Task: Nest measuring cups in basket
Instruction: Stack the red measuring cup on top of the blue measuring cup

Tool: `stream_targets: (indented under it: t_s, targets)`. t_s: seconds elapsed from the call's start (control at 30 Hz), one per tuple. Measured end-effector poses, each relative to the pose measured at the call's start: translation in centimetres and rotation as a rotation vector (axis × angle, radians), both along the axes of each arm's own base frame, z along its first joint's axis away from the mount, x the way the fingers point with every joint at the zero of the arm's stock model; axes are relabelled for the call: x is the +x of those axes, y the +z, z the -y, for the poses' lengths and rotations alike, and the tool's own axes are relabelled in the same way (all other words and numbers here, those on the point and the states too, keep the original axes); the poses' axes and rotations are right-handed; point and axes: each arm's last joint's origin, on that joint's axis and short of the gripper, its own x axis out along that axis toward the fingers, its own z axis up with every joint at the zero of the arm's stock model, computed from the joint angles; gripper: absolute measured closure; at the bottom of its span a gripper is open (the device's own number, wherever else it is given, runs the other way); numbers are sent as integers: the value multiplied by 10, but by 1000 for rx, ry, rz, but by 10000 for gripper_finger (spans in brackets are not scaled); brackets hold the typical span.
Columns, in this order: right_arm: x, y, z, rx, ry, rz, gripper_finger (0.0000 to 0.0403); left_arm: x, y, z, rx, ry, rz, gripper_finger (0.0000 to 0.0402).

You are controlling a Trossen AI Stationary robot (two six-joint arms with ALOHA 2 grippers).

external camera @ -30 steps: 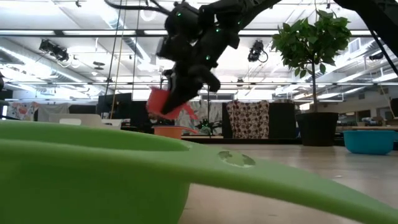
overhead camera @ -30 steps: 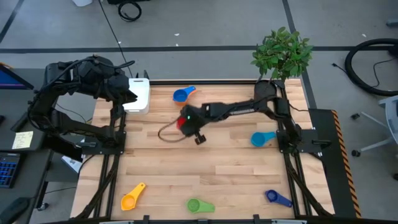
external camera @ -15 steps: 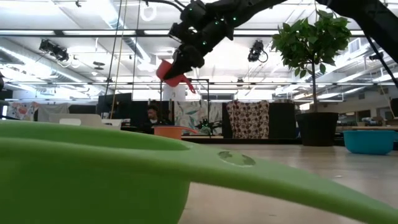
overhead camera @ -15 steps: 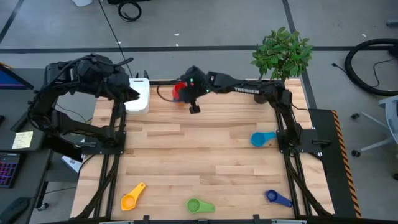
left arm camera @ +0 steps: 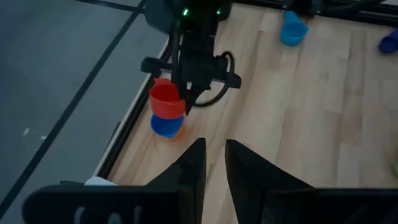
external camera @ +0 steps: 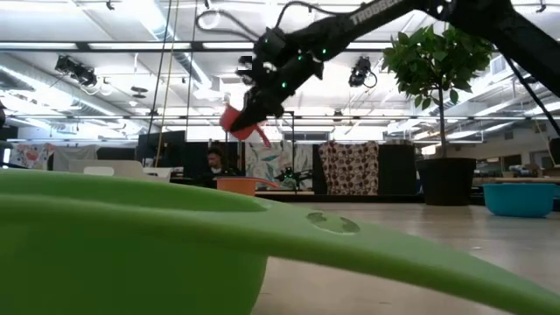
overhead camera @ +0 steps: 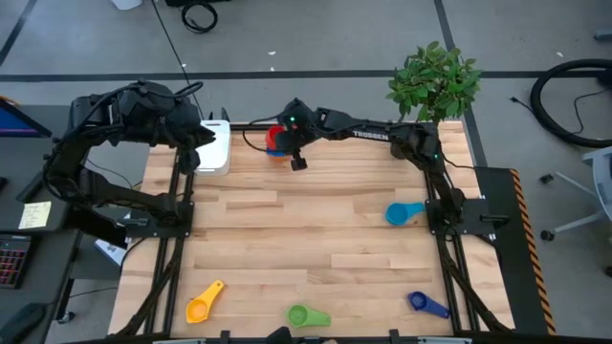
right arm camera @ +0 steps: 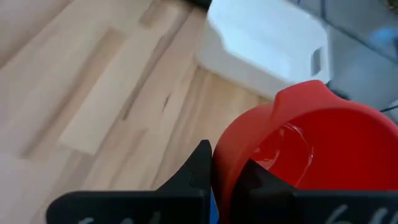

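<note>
Upper centre of the high view: right gripper (overhead camera: 284, 145), jaws clenched on the red cup (overhead camera: 275, 139), above a blue cup (left arm camera: 166, 126); next, lower it inside. Left gripper's (left arm camera: 213, 163) jaws nearly closed, grasping nothing.

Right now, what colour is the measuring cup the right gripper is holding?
Red. The right gripper holds the red cup, clearest in the right wrist view.

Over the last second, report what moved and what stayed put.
The right gripper, shut on the red cup, swung from mid-table to the far edge, over the blue cup. The left gripper stayed by the basket; the other cups stayed put.
</note>
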Motion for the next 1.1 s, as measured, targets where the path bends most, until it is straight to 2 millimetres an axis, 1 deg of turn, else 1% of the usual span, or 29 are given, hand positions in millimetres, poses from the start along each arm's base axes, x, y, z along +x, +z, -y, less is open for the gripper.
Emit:
stream_targets:
  t_s: [0.1,0.2,0.27,0.4,0.5,0.57,0.6,0.73,0.83,0.97,1.1]
  targets:
    - [5,-19,4,13,7,-27,382,0,0,0,-10,13,7,335]
    - [7,-33,5,6,28,-63,382,0,1,0,-9,24,14,335]
    - [9,-38,7,-10,42,-62,382,0,1,-1,-6,28,16,335]
    - [14,-58,9,-18,68,-105,382,1,1,-1,-14,49,29,335]
    - [21,-64,13,-49,75,-110,382,1,1,-1,-25,64,37,335]
    - [25,-65,15,-59,68,-127,382,1,1,-1,-31,70,40,335]
    - [27,-64,16,-59,73,-132,382,1,1,-1,-32,70,41,335]
    - [29,-45,18,-91,110,-112,382,1,1,-1,-35,74,42,335]
    - [27,-32,21,-97,113,-114,382,1,1,-1,-42,84,46,335]
    - [27,-13,29,-125,103,-64,382,1,1,-1,-44,85,46,335]
    - [25,-2,35,-132,96,-31,382,1,1,-1,-43,84,46,335]
